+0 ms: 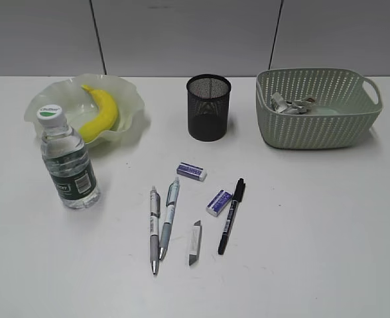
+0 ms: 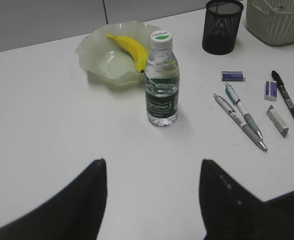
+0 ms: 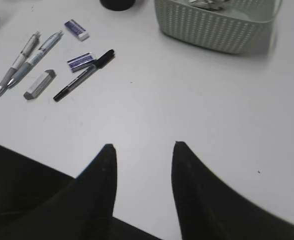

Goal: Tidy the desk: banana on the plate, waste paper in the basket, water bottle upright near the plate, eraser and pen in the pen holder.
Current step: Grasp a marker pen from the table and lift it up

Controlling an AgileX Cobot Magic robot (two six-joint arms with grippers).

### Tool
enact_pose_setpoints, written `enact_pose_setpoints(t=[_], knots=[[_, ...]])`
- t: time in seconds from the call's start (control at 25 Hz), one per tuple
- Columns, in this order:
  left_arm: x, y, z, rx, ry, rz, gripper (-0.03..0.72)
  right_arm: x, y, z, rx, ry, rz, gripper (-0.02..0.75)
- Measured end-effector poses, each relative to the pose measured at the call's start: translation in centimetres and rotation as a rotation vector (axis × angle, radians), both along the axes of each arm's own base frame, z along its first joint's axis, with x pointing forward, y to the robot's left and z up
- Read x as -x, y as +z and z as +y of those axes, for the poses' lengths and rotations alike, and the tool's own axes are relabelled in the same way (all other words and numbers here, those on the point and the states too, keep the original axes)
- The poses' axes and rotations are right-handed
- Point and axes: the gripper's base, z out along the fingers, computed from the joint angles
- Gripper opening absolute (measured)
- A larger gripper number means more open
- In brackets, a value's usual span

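While both end effectors hang above bare white table (image 1: 327, 252), nothing sits between their fingers: the left end effector (image 2: 152, 170) gapes wide, the right end effector (image 3: 143, 150) narrower. At the far left, a banana (image 1: 102, 109) lies in the wavy plate (image 1: 42, 103); the water bottle (image 1: 69, 162) stands upright beside it. Crumpled waste paper (image 1: 291, 103) rests in the basket (image 1: 314, 129) far right. The pen holder (image 1: 208, 106) stands between them. Pens (image 1: 162, 225) and erasers (image 1: 192, 171) lie loose mid-table; the near edge has open room.

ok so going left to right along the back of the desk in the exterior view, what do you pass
plate with the banana in it → pen holder → basket holding the waste paper
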Motion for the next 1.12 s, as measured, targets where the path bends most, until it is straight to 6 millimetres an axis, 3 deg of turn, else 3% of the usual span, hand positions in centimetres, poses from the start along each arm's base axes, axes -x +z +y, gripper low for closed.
enact_pose_setpoints(t=[0.16, 0.28, 0.52, 0.68, 0.84, 1.12], knots=[[0.0, 0.0, 0.0, 0.000, 0.000, -0.002, 0.437, -5.6, 0.8, 2.5, 0.010, 0.043, 0.183, 0.304], [0.0, 0.0, 0.0, 0.000, 0.000, -0.002, 0.437, -10.2, 0.4, 4.3, 0.017, 0.051, 0.336, 0.304], [0.0, 0.0, 0.0, 0.000, 0.001, -0.003, 0.436, -17.2, -2.8, 9.0, 0.002, 0.008, 0.630, 0.304], [0.0, 0.0, 0.0, 0.000, 0.001, -0.003, 0.438, -19.3, -6.6, 13.7, 0.109, -0.057, 0.791, 0.304], [0.0, 0.0, 0.0, 0.000, 0.001, -0.003, 0.436, -21.3, -10.5, 17.1, 0.126, -0.172, 0.912, 0.304], [0.0, 0.0, 0.0, 0.000, 0.001, -0.003, 0.436, -24.6, -15.5, 20.2, 0.143, -0.217, 0.988, 0.304]])
